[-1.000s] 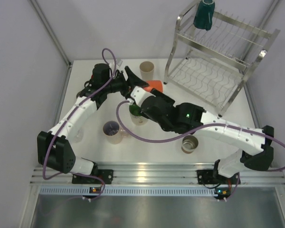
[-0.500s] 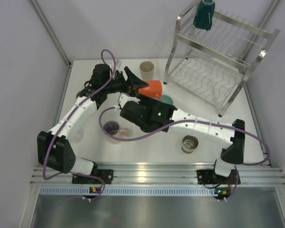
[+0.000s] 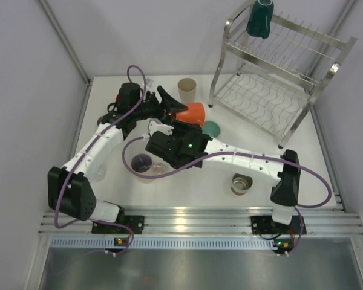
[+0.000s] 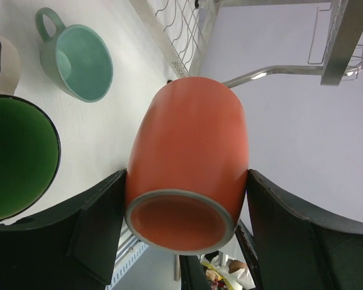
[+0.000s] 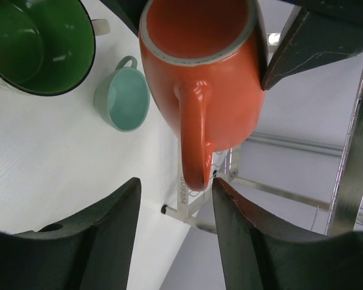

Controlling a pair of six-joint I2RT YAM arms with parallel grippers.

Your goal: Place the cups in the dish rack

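The left gripper [image 4: 186, 184] has the orange mug [image 4: 190, 151] clamped between its two dark fingers [image 4: 94, 223], one pressed to each side of the body. The mug is up off the white table [image 3: 187, 193], tipped on its side with its base turned back toward the left wrist. It hangs just short of the dish rack [image 3: 278, 78] and is not in it.

The right arm reaches across in front of the left one. The right gripper [image 5: 175, 193] comes up under the mug's handle [image 5: 193, 133], fingers apart. The end of the handle sits right at the mouth of that gap. It looks very close to one finger, though I can't tell from here whether they actually touch.

Below the mug a mint cup [image 5: 124, 96] stands upright on the table. A green-lined mug [image 5: 39, 42] is beside it, nearer the arms. A beige cup [image 3: 187, 89] stands further back, near the rack's foot. A pinkish cup [image 3: 142, 163] and a steel cup [image 3: 242, 182] are toward the near edge, well apart from each other.

One dark teal cup [image 3: 259, 18] sits upside down at the far corner of the rack's upper tier.
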